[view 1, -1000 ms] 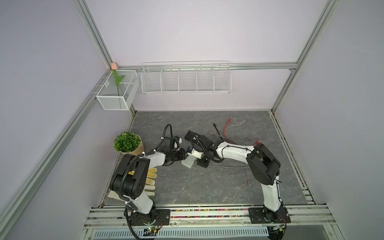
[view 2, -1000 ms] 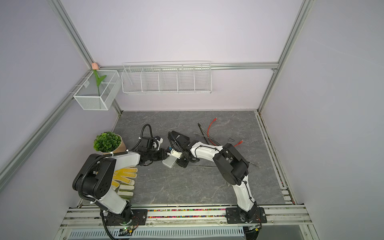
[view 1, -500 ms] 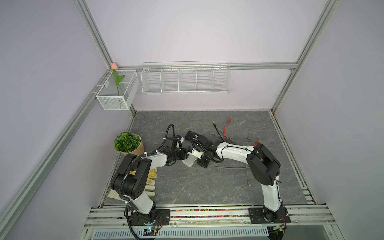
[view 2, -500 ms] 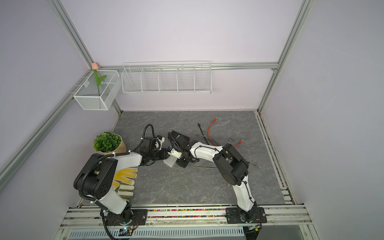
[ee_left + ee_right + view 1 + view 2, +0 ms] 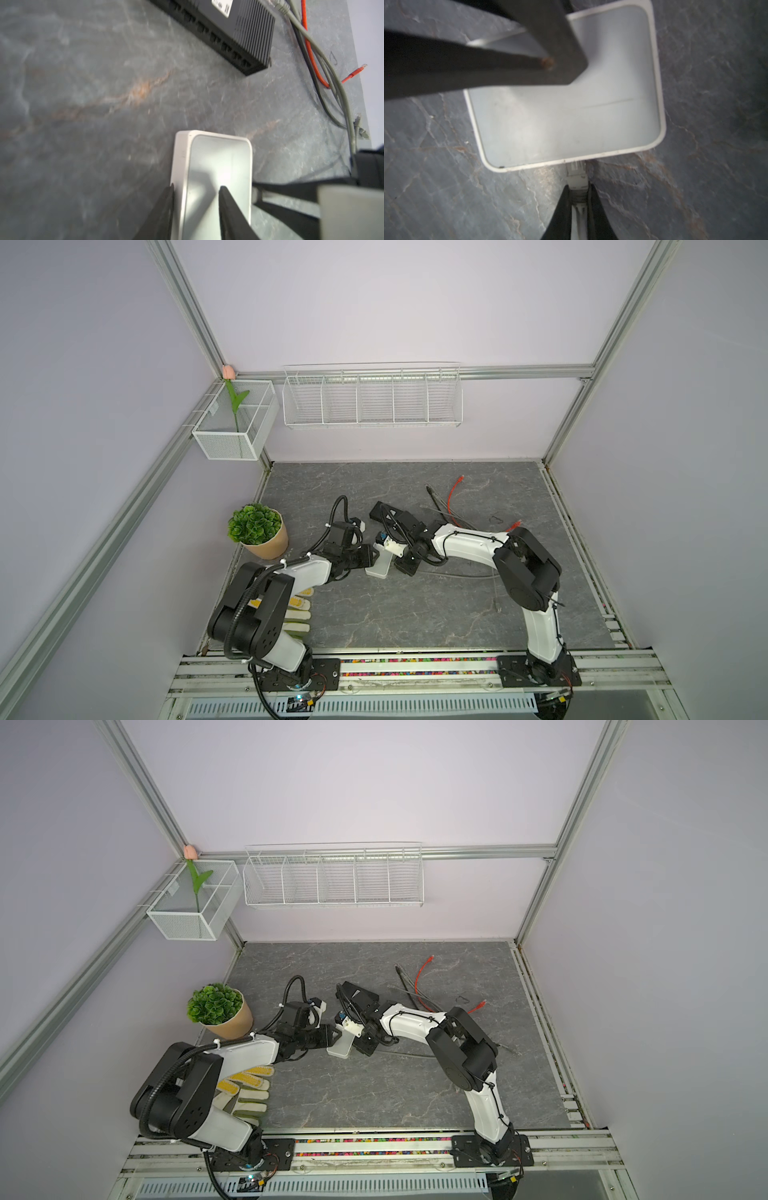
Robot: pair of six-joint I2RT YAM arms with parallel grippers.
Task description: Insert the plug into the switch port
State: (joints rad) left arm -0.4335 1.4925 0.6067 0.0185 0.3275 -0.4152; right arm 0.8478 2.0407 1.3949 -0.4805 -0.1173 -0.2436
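Apparently almost done: holding the plug (image 5: pixel 576 174) narrowly in the right pincer (image 5: pixel 578 187), nose at the white switch's (image 5: pixel 571 120) port edge on the desk (image 5: pixel 695 83). Straddling the switch's opposite side with the left pincer (image 5: pixel 197 188); cannot tell whether clamped. Remaining: confirm seating, release.

Soft even light; blurred wrist views
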